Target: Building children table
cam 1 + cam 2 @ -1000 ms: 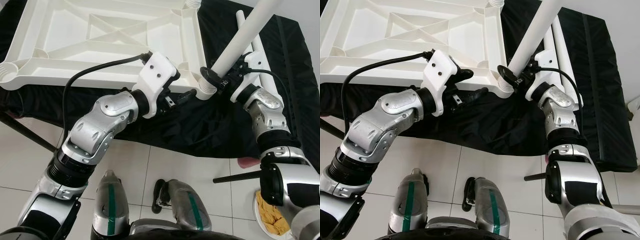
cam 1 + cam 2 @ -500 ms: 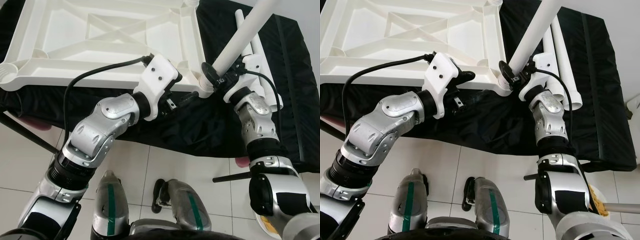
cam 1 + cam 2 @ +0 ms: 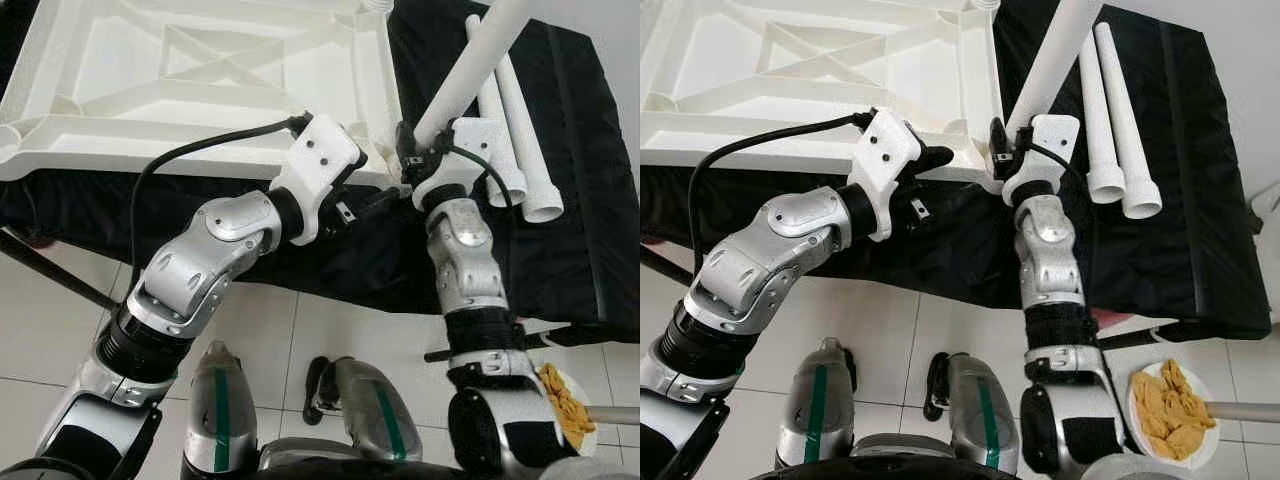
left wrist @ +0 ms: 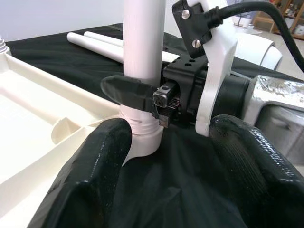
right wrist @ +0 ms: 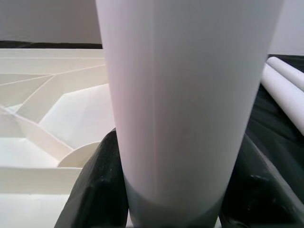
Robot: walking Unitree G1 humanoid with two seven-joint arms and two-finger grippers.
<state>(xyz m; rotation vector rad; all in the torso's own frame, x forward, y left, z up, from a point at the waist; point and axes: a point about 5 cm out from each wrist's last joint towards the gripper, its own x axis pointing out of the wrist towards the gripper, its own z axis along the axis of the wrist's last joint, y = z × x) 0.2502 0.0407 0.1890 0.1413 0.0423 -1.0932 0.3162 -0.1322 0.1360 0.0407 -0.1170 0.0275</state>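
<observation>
Right tool (image 3: 412,160): you pinch the white plastic tube leg (image 3: 462,78) at the upturned white tabletop (image 3: 190,90) corner
Left tool (image 3: 375,198): spread, beside it

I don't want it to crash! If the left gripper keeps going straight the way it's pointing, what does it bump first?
Probably the right gripper holding the white table leg; it stands right ahead of the open left gripper.
</observation>
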